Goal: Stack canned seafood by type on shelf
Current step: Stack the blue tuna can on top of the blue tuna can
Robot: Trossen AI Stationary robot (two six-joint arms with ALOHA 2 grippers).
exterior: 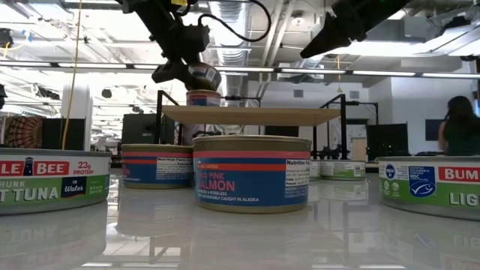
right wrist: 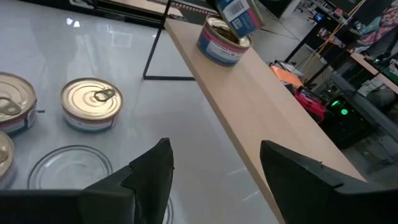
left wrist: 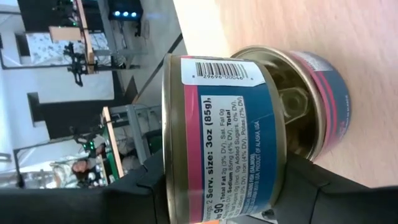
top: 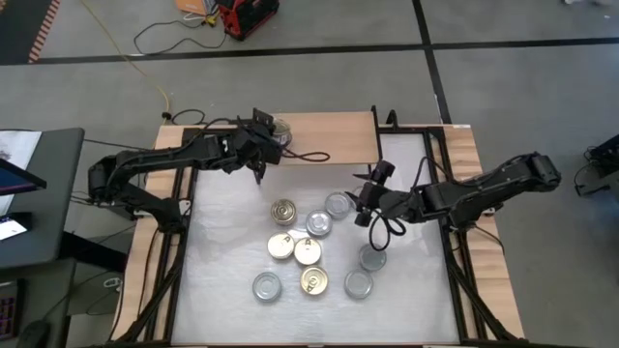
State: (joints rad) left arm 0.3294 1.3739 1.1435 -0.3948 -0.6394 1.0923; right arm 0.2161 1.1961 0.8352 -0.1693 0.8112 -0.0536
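Note:
The shelf (top: pixel 329 135) is a light-wood board on thin black legs at the table's far edge. One gold-lidded can (exterior: pixel 204 98) stands on its left part. Just above that can my left gripper (top: pixel 259 153) is shut on a blue-and-pink salmon can (exterior: pixel 202 75), which is tilted. Whether the two cans touch I cannot tell. Several more cans of seafood (top: pixel 308 251) stand on the white table between the arms, gold-lidded and silver-lidded. My right gripper (right wrist: pixel 214 152) hovers open above the table right of them, near a silver can (top: pixel 338 204), holding nothing. My left gripper pinches the salmon can between its two fingers (left wrist: pixel 146 186), which stand against its two flat ends. The label wall (left wrist: pixel 230 155) faces the wrist camera. The fingers reach in from the table's left, slanting down. The can hangs tilted, clear of the shelf board.
A black cable (top: pixel 308 155) loops over the shelf board right of the stacked can. The shelf's black legs (exterior: pixel 159 124) stand on the table. Large cans (exterior: pixel 251 172) crowd the table's middle. A person (exterior: pixel 456 124) is in the room beyond.

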